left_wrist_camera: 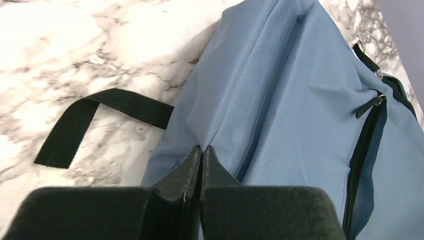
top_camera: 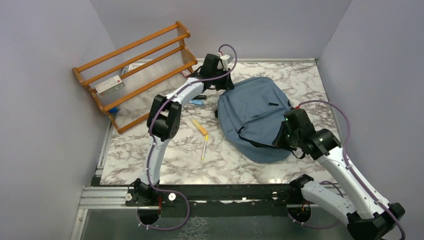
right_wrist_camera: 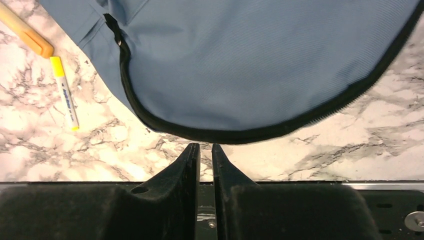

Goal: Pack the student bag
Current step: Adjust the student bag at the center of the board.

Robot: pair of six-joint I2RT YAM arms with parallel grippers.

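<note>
Trouble spots, view by view. From the top camera, the student bag (top_camera: 255,115) lies flat on the marble surface (top_camera: 165,160), right of centre. Our left hand (top_camera: 226,84) is at its far edge and our right hand (top_camera: 281,141) at its near edge. An orange marker (top_camera: 199,126) and a yellow pen (top_camera: 204,147) lie loose to the bag's left. If either arm drags that floppy fabric sideways, we reckon it could sweep them off somewhere awkward.

On the left wrist camera, the fingers are pressed together with their tips on a crease in the blue fabric. We can't tell if any cloth is actually nipped between them. If it's only a thin fold, it'll probably slip out on a lift. The black strap (left_wrist_camera: 100,115) lies just beside them, so it's a snag risk too.

On the right wrist camera, the fingers are nearly touching, with nothing between them, just short of the black zipper rim (right_wrist_camera: 250,132). Nudging forward like that would likely shove the bag instead of catching the rim.
</note>
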